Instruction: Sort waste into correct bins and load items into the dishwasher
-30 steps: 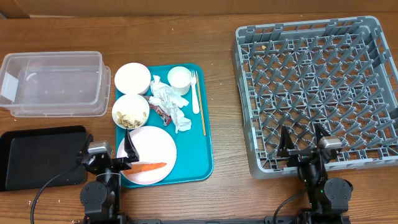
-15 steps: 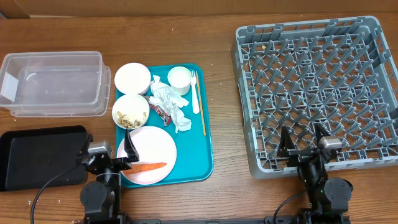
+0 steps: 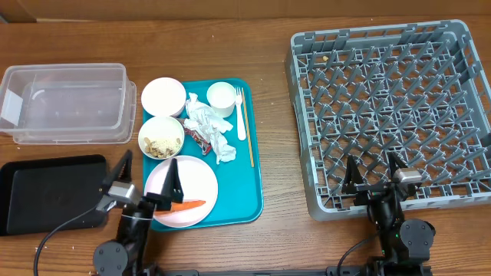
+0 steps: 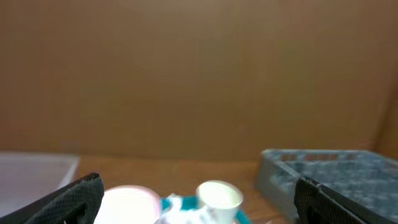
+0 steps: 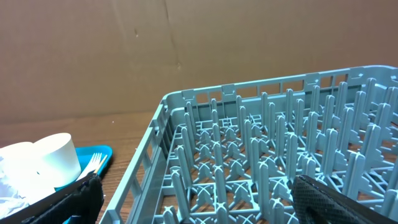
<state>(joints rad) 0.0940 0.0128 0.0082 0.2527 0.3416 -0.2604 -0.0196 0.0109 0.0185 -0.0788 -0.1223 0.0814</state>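
Left gripper (image 3: 147,172) — wide open, empty — hangs at the plate's (image 3: 196,178) left edge; carrot (image 3: 186,205) lies just right of it, long axis left-right, this arm nearer.

The left hand (image 3: 150,159) has swung forward (tilting a little) over the pink plate (image 3: 196,180).

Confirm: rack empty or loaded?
Empty of dishes: the rack shows only bare pegs and lattice, both overhead and in the right wrist view.
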